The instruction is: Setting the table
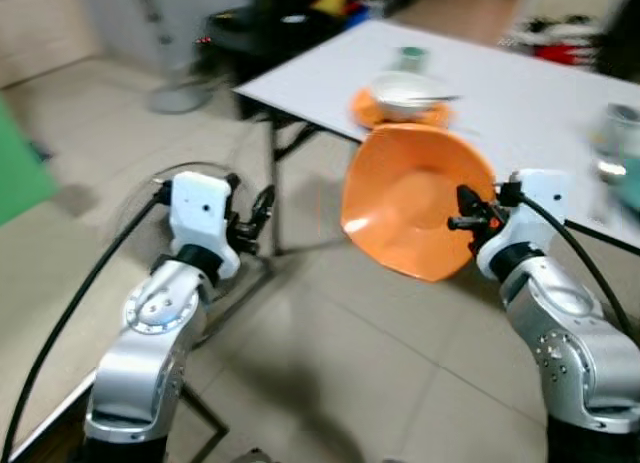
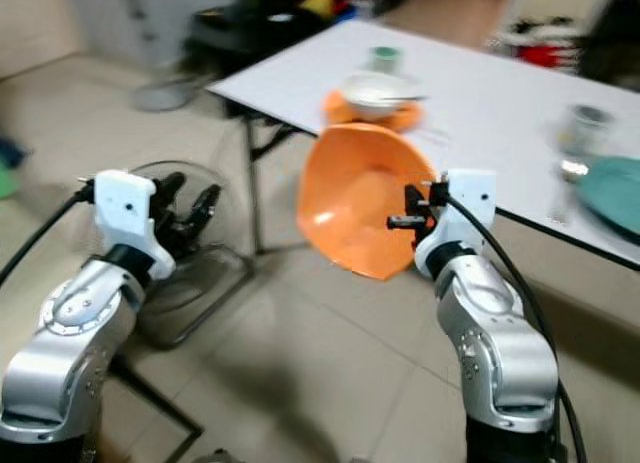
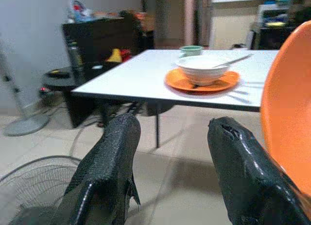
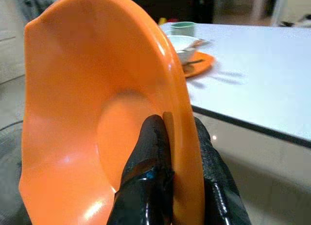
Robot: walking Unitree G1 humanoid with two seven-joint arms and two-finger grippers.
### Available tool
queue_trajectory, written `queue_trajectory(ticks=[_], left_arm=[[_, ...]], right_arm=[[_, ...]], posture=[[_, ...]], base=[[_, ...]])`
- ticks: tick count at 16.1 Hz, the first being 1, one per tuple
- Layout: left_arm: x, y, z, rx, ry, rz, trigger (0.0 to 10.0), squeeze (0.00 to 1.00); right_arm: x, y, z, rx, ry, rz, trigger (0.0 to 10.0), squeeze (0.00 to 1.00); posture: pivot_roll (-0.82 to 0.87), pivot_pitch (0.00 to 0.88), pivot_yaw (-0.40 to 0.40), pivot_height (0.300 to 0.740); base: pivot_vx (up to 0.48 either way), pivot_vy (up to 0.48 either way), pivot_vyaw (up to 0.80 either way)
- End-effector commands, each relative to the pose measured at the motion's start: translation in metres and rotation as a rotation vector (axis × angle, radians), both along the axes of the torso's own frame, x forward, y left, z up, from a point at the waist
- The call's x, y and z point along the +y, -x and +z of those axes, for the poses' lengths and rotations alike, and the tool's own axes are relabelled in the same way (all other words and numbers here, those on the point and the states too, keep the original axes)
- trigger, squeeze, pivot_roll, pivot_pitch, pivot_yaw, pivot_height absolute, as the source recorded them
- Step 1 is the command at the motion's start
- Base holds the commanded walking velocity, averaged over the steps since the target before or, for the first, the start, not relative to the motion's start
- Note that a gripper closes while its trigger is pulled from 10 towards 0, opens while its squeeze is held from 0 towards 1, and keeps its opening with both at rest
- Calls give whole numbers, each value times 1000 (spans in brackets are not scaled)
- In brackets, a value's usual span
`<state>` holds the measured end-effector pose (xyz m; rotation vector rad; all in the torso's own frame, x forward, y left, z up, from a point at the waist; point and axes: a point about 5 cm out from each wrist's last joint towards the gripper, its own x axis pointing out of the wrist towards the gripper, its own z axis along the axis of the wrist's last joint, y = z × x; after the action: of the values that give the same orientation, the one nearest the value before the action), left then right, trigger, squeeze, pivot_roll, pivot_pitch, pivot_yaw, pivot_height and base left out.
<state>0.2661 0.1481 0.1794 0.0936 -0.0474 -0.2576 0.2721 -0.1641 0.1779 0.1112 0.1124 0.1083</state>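
Currently the right gripper (image 4: 167, 152) pinches the rim of a glossy orange plastic plate (image 1: 415, 213), carried on edge above the tiled floor, short of the white rectangular table (image 1: 520, 93). The left gripper (image 3: 170, 152) hangs spread and empty. Two settings are laid: white bowl (image 1: 403, 91) on an orange plate, and a teal plate with a cup and cutlery; this one remains unplaced.

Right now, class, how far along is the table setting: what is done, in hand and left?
Done: two places look laid, one with a teal plate, cup and cutlery, the other a white bowl on an orange plate on the white table, a green cup behind. In hand: the right gripper grips a second orange plate by its rim, short of the table. Left: setting it down. The left gripper is open.
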Motion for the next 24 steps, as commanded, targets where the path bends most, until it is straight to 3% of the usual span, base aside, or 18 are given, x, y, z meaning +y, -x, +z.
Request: queue_trajectory(ticks=[1, 8, 11, 24], left_arm=[[-2, -1, 1, -4, -4, -5, 10000, 0], [-5, -5, 1, 1, 12, -22, 10000, 0], [-7, -7, 2, -15, 15, -31, 10000, 0], [-9, -7, 1, -16, 31, -59, 10000, 0]], right_arm=[[3, 2, 9, -39, -3, 19, 10000, 0], [2, 4, 7, -21, -8, -10, 10000, 0], [1, 5, 7, -12, 10, -8, 10000, 0], [0, 1, 10, -12, -38, 0, 10000, 0]], posture=[[102, 0, 9, 740], [79, 0, 27, 740], [66, 0, 34, 740], [71, 0, 22, 740]], base=[[0, -386, -800], [0, -220, -800], [0, 0, 0], [367, 0, -122]])
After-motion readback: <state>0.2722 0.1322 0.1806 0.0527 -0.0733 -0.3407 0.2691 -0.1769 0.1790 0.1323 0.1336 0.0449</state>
